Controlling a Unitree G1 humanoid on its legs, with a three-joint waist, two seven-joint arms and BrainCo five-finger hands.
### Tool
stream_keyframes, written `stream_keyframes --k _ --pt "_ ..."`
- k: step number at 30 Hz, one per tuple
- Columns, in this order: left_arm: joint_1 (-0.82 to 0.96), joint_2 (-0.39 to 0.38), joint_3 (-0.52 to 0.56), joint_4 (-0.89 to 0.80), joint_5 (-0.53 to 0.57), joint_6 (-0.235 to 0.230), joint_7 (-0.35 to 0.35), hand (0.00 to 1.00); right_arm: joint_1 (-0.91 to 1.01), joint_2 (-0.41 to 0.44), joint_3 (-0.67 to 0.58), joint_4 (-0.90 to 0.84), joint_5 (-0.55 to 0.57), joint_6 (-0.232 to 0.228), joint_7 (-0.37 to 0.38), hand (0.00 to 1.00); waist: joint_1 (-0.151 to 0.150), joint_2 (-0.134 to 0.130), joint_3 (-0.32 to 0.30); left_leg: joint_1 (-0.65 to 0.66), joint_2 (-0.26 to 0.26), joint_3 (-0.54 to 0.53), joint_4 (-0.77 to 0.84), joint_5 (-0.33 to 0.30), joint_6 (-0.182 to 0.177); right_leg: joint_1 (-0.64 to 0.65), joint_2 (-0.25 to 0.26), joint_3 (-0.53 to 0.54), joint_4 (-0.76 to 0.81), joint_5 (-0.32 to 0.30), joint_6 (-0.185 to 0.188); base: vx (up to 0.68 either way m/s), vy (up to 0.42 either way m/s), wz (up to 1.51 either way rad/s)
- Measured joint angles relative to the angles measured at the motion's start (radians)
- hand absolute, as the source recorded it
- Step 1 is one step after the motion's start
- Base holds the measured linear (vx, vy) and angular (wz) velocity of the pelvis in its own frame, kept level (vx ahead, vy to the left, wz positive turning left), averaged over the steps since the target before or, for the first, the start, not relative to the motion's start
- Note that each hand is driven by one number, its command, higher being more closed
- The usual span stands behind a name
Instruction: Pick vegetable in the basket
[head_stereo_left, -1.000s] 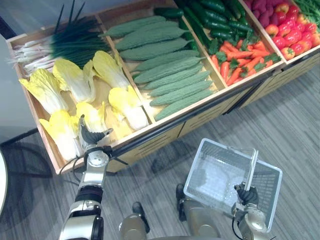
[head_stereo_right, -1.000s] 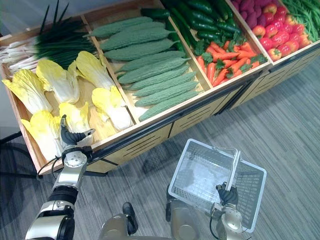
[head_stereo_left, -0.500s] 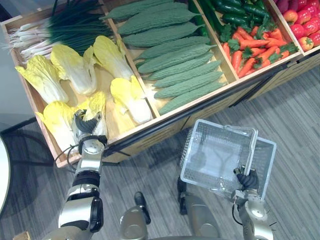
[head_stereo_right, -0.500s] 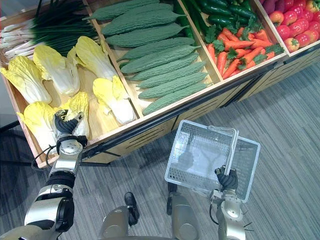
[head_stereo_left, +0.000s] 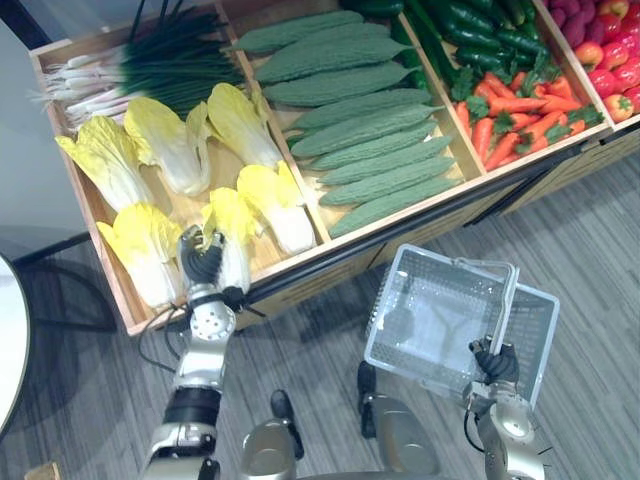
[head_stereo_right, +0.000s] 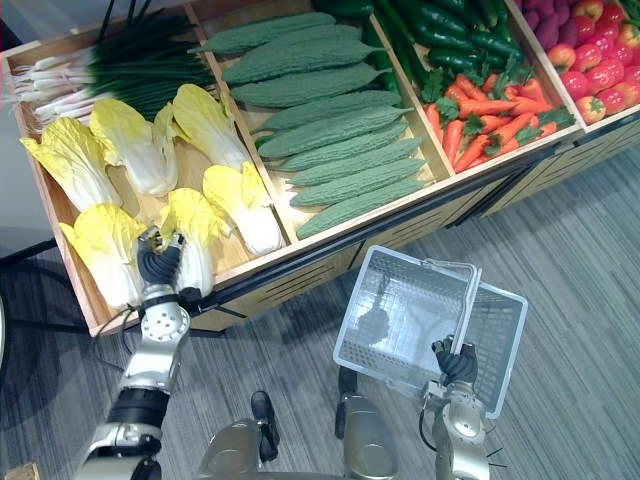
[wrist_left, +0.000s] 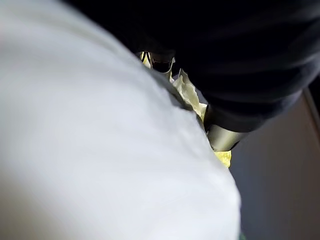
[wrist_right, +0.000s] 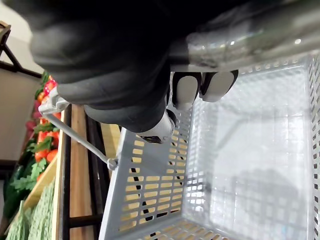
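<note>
A big wooden stand (head_stereo_left: 320, 280) is full of vegetables. At the left end lie yellow and white cabbages. Behind them lie long green onions (head_stereo_left: 150, 70). In the next box are bumpy green gourds (head_stereo_left: 360, 130), and further right are orange carrots (head_stereo_left: 510, 120).

The robot's left hand (head_stereo_left: 203, 262) reaches up over the front edge of the stand, into the cabbage box. It is on one cabbage (head_stereo_left: 232, 225) in the front row. That cabbage lies between a cabbage by the left wall and one beside the gourd box. From the camera on the wrist, the white part of the cabbage (wrist_left: 100, 150) sits right against the hand, and the fingers (wrist_left: 222, 137) bend round it. So the hand has the cabbage clamped, and the cabbage lies in the stand.

The right hand (head_stereo_left: 495, 362) is lower down, in front of the stand. Its fingers (wrist_right: 186, 90) are wrapped tight round the handle (head_stereo_left: 505, 310) of a grey plastic basket (head_stereo_left: 385, 320). The basket hangs over the grey floor, just in front of the gourd box, and tips a little.
</note>
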Motion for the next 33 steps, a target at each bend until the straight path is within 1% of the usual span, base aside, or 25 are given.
stream_keyframes --k 3,5,7,8,10,12,14,15,16,17,18,19,20,21,23,24,25,26,27,28,29,30,31,32,33 --pt "0.019 -0.002 -0.028 -0.082 0.000 -0.032 -0.003 1.00 0.002 0.009 -0.013 0.000 -0.001 0.000 0.000 1.00 -0.002 0.008 -0.006 0.025 0.001 0.014 0.000 -0.006 0.003 0.008 0.010 0.030 0.005 0.004 0.006 -0.08 -0.017 -0.27" --pt "0.034 -0.017 -0.046 -0.138 0.000 -0.035 -0.008 1.00 0.003 0.009 -0.016 0.000 -0.008 0.000 0.000 1.00 -0.002 0.017 -0.013 0.038 0.003 0.041 0.005 -0.016 0.002 0.008 0.017 0.059 0.003 0.010 0.014 -0.08 0.005 -0.45" --pt "0.050 -0.067 -0.078 -0.194 0.000 -0.054 -0.012 1.00 0.016 0.009 -0.017 -0.015 -0.012 0.000 0.000 1.00 -0.001 0.035 -0.032 0.047 0.011 0.082 0.036 -0.041 0.002 0.007 0.030 0.102 0.003 0.020 0.020 -0.05 0.028 -0.55" --pt "0.051 -0.077 -0.088 -0.207 0.000 -0.056 -0.019 1.00 0.022 0.010 -0.016 -0.024 -0.015 0.001 0.000 1.00 0.000 0.039 -0.034 0.049 0.015 0.095 0.048 -0.050 0.001 0.007 0.034 0.113 0.003 0.023 0.021 -0.02 0.029 -0.54" --pt "0.052 -0.102 -0.122 -0.249 -0.001 -0.075 -0.028 1.00 0.046 0.019 -0.008 -0.086 -0.030 0.006 0.000 1.00 -0.001 0.048 -0.040 0.047 0.038 0.145 0.103 -0.088 -0.001 -0.003 0.056 0.159 0.002 0.037 0.023 -0.04 0.040 -0.80" --pt "0.052 -0.117 -0.153 -0.282 -0.001 -0.080 -0.028 1.00 0.066 0.021 0.005 -0.150 -0.033 0.008 0.001 1.00 -0.005 0.049 -0.043 0.045 0.063 0.199 0.160 -0.126 -0.004 -0.016 0.084 0.210 0.004 0.050 0.028 -0.05 0.052 -0.97" --pt "0.050 -0.126 -0.178 -0.304 -0.001 -0.094 -0.029 1.00 0.077 0.025 0.024 -0.240 -0.041 0.009 -0.002 1.00 -0.008 0.045 -0.051 0.045 0.098 0.286 0.223 -0.170 -0.003 -0.044 0.120 0.271 -0.007 0.072 0.030 -0.06 0.043 -1.15" --pt "0.050 -0.126 -0.180 -0.308 -0.002 -0.097 -0.030 1.00 0.074 0.028 0.029 -0.258 -0.042 0.008 -0.002 1.00 -0.011 0.042 -0.053 0.045 0.105 0.309 0.236 -0.178 -0.002 -0.054 0.119 0.262 -0.019 0.070 0.027 -0.07 0.014 -1.18" --pt "0.050 -0.125 -0.180 -0.311 -0.003 -0.103 -0.030 1.00 0.057 0.029 0.045 -0.280 -0.045 0.006 -0.002 1.00 -0.022 0.040 -0.055 0.052 0.114 0.359 0.238 -0.182 0.000 -0.072 0.087 0.163 -0.019 0.047 -0.017 -0.05 0.038 -1.02" --pt "0.051 -0.123 -0.178 -0.310 -0.003 -0.104 -0.030 1.00 0.035 0.028 0.058 -0.278 -0.049 0.001 -0.003 1.00 -0.027 0.039 -0.055 0.064 0.117 0.396 0.235 -0.182 0.001 -0.085 0.044 0.039 -0.018 0.036 -0.049 -0.01 0.063 -1.30" --pt "0.051 -0.118 -0.177 -0.310 -0.003 -0.105 -0.031 1.00 0.003 0.027 0.072 -0.263 -0.051 -0.001 -0.003 1.00 -0.029 0.038 -0.056 0.081 0.124 0.441 0.230 -0.182 0.001 -0.084 -0.029 -0.175 -0.020 0.032 -0.084 0.03 0.056 -1.10" --pt "0.051 -0.118 -0.176 -0.310 -0.004 -0.107 -0.031 1.00 -0.012 0.028 0.077 -0.254 -0.052 -0.002 -0.003 1.00 -0.029 0.038 -0.056 0.091 0.130 0.460 0.223 -0.182 0.001 -0.081 -0.062 -0.275 -0.018 0.026 -0.093 0.05 -0.034 -1.29" --pt "0.052 -0.115 -0.173 -0.310 -0.004 -0.112 -0.035 1.00 -0.043 0.026 0.090 -0.227 -0.053 -0.003 -0.002 1.00 -0.022 0.035 -0.058 0.113 0.128 0.504 0.209 -0.180 -0.003 -0.073 -0.108 -0.429 -0.009 0.024 -0.099 0.07 -0.099 -1.30" --pt "0.053 -0.115 -0.147 -0.305 -0.005 -0.112 -0.039 1.00 -0.065 0.026 0.107 -0.204 -0.064 -0.003 0.000 1.00 -0.023 0.032 -0.060 0.128 0.129 0.516 0.209 -0.180 -0.003 -0.074 -0.112 -0.470 -0.008 0.044 -0.111 0.11 -0.174 -1.36" --pt "0.053 -0.117 -0.132 -0.279 -0.014 -0.112 -0.044 1.00 -0.070 0.024 0.119 -0.197 -0.074 -0.002 0.001 1.00 -0.025 0.032 -0.061 0.157 0.129 0.523 0.210 -0.180 -0.004 -0.084 -0.088 -0.411 0.002 0.092 -0.108 0.13 -0.177 -0.99" --pt "0.063 -0.121 -0.132 -0.253 -0.022 -0.112 -0.051 1.00 -0.070 0.003 0.139 -0.183 -0.078 0.002 0.004 1.00 -0.028 0.048 -0.072 0.181 0.143 0.528 0.214 -0.180 -0.004 -0.084 -0.056 -0.383 0.007 0.081 -0.106 0.17 -0.173 -1.06" --pt "0.072 -0.121 -0.142 -0.227 -0.022 -0.112 -0.059 1.00 -0.069 -0.016 0.155 -0.181 -0.078 0.009 0.006 1.00 -0.035 0.065 -0.086 0.188 0.182 0.519 0.259 -0.179 -0.005 -0.081 -0.026 -0.359 0.010 0.063 -0.108 0.19 -0.157 -1.04" --pt "0.072 -0.121 -0.149 -0.214 -0.022 -0.112 -0.068 1.00 -0.069 -0.021 0.155 -0.181 -0.078 0.010 0.006 1.00 -0.038 0.071 -0.091 0.185 0.204 0.511 0.299 -0.176 -0.004 -0.079 -0.008 -0.348 0.011 0.057 -0.111 0.28 -0.179 -1.15" --pt "0.073 -0.117 -0.162 -0.177 -0.023 -0.112 -0.091 1.00 -0.070 -0.041 0.171 -0.181 -0.077 0.012 0.012 1.00 -0.040 0.074 -0.092 0.179 0.276 0.468 0.448 -0.135 0.057 -0.049 0.039 -0.303 0.015 0.044 -0.124 0.25 -0.141 -0.91" --pt "0.073 -0.114 -0.170 -0.155 -0.023 -0.112 -0.096 1.00 -0.070 -0.047 0.178 -0.181 -0.076 0.013 0.019 1.00 -0.042 0.074 -0.092 0.163 0.301 0.437 0.512 -0.103 0.100 -0.030 0.053 -0.286 0.014 0.036 -0.129 0.26 -0.147 -0.87" --pt "0.074 -0.112 -0.176 -0.137 -0.023 -0.112 -0.096 1.00 -0.070 -0.053 0.187 -0.182 -0.074 0.013 0.024 1.00 -0.042 0.074 -0.092 0.148 0.318 0.395 0.571 -0.059 0.130 -0.010 0.063 -0.273 0.013 0.025 -0.130 0.22 -0.096 -0.60" --pt "0.081 -0.111 -0.191 -0.107 -0.025 -0.112 -0.097 1.00 -0.070 -0.059 0.216 -0.195 -0.067 0.013 0.026 1.00 -0.044 0.073 -0.093 0.091 0.319 0.261 0.680 -0.038 0.134 0.025 0.074 -0.238 0.007 0.012 -0.137 0.26 -0.064 -0.69" --pt "0.082 -0.110 -0.203 -0.093 -0.030 -0.112 -0.105 1.00 -0.071 -0.070 0.231 -0.212 -0.064 0.012 0.026 1.00 -0.042 0.073 -0.093 0.036 0.282 0.160 0.718 -0.079 0.086 0.042 0.076 -0.214 -0.004 0.009 -0.138 0.29 -0.015 -0.80" --pt "0.082 -0.110 -0.212 -0.083 -0.031 -0.112 -0.116 1.00 -0.071 -0.082 0.245 -0.229 -0.051 0.012 0.034 1.00 -0.038 0.072 -0.094 -0.017 0.241 0.076 0.723 -0.118 0.063 0.054 0.076 -0.186 -0.013 0.008 -0.139 0.23 0.038 -0.74" --pt "0.085 -0.108 -0.223 -0.074 -0.031 -0.112 -0.117 1.00 -0.072 -0.087 0.258 -0.245 -0.037 0.012 0.045 1.00 -0.032 0.072 -0.094 -0.057 0.199 0.020 0.700 -0.149 0.060 0.071 0.077 -0.161 -0.024 0.008 -0.138 0.26 0.081 -0.86"
